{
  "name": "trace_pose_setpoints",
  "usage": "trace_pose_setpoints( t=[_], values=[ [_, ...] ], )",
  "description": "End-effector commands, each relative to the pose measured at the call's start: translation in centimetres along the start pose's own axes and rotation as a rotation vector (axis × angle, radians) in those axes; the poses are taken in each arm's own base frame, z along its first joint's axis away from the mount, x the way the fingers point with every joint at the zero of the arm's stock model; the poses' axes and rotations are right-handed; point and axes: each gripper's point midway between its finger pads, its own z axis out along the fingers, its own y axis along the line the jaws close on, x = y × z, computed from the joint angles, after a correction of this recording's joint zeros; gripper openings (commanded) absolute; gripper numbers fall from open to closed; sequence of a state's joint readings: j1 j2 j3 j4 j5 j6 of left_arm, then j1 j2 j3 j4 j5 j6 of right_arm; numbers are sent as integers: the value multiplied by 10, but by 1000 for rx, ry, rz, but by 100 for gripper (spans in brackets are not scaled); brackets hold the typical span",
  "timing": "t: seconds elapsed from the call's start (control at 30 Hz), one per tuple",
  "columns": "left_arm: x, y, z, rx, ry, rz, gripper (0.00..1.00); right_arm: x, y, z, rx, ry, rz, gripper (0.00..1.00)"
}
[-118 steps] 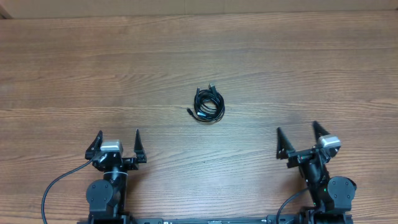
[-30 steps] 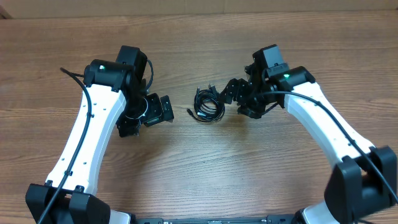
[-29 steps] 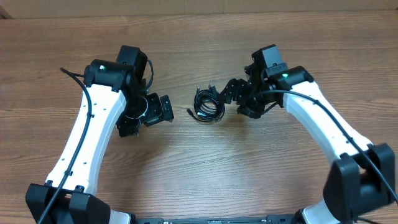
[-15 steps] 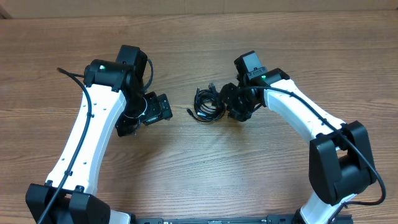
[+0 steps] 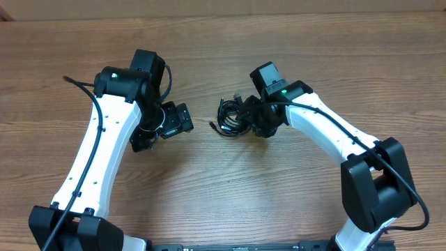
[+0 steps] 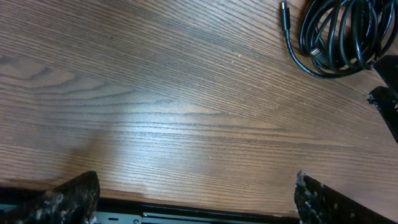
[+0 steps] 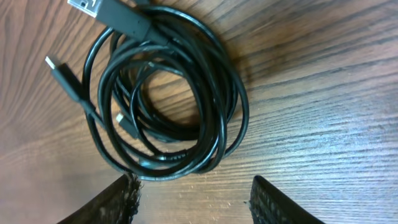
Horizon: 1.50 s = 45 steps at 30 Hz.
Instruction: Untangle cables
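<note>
The cables (image 5: 230, 117) lie as one small coiled bundle of thin black cords at the table's middle, with plug ends sticking out at the top and left. In the right wrist view the coil (image 7: 168, 112) fills the upper left of the frame, and my right gripper (image 7: 196, 202) is open just beside its near edge, not touching it. In the overhead view the right gripper (image 5: 252, 115) sits at the bundle's right side. My left gripper (image 5: 182, 120) is open, a short way left of the bundle. The left wrist view shows the coil (image 6: 339, 37) far off at the top right, with the left fingers (image 6: 196, 199) wide apart.
The wooden table (image 5: 223, 195) runs under everything. The white arms reach in from the front left (image 5: 97, 160) and front right (image 5: 334, 132). A thicker black wire (image 5: 70, 80) loops off the left arm. The right gripper's tip (image 6: 385, 102) shows at the left wrist view's right edge.
My right gripper has moved left, from the front right to right at the bundle's edge. The left arm has moved a short way forward. The bundle lies where it was.
</note>
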<state>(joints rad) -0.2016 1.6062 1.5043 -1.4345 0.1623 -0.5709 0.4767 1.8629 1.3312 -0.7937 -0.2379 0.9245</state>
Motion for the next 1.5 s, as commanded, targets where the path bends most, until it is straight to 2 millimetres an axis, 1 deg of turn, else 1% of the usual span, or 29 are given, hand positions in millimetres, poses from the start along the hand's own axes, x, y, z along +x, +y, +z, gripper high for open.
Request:
trace_pose_setpoints(
  t=[0.0, 0.1, 0.17, 0.37, 0.53, 0.7, 0.87, 0.9, 0.93, 0.97, 1.0, 1.03, 1.07, 1.13, 1.23, 1.27, 1.4, 1.47],
  values=[
    [-3, 0, -1, -6, -15, -9, 100, -4, 0, 3, 22, -56, 71, 54],
    [-4, -1, -1, -4, -17, -9, 100, -3, 5, 4, 10, -61, 66, 52],
    [-4, -1, -1, -4, -17, -9, 100, -3, 7, 5, 10, -77, 59, 49],
    [-4, -1, -1, -4, -17, -9, 100, -14, 1, 6, 50, -165, 159, 49],
    [-4, -1, -1, -4, -17, -9, 100, -9, 2, 12, 48, -144, 171, 49],
    [-5, -2, -1, 0, -23, -8, 100, -3, 7, 23, 44, -127, 151, 49],
    [-5, -5, -1, 4, -29, 2, 100, -5, 1, 42, 68, -116, 158, 48],
    [-5, -5, -1, 3, -28, 1, 99, -5, 0, 45, 74, -113, 159, 44],
    [-5, -5, -1, 3, -28, 2, 100, -4, -1, 46, 78, -111, 159, 38],
    [-5, -5, -1, 3, -28, 2, 99, -4, -2, 47, 84, -109, 151, 30],
    [-5, -5, -1, 3, -29, 2, 100, -4, -3, 47, 86, -107, 142, 21],
    [-6, -5, -1, 3, -30, 2, 99, -3, -3, 47, 86, -104, 135, 16],
    [-6, -5, -1, 4, -31, 3, 100, -2, -1, 47, 80, -94, 120, 6],
    [-6, -5, -1, 5, -32, 2, 100, 2, 4, 46, 56, -59, 85, 4],
    [-8, -6, -1, 9, -38, 4, 99, 7, 16, 38, 6, -18, 19, 4],
    [-8, -6, -1, 10, -39, 4, 100, 8, 22, 31, -15, -5, -9, 4],
    [-9, -7, -1, 11, -42, 5, 99, 10, 42, -10, -67, -18, -75, 4],
    [-10, -8, -1, 13, -45, 5, 100, 10, 55, -36, -105, -42, -111, 4]
  ],
)
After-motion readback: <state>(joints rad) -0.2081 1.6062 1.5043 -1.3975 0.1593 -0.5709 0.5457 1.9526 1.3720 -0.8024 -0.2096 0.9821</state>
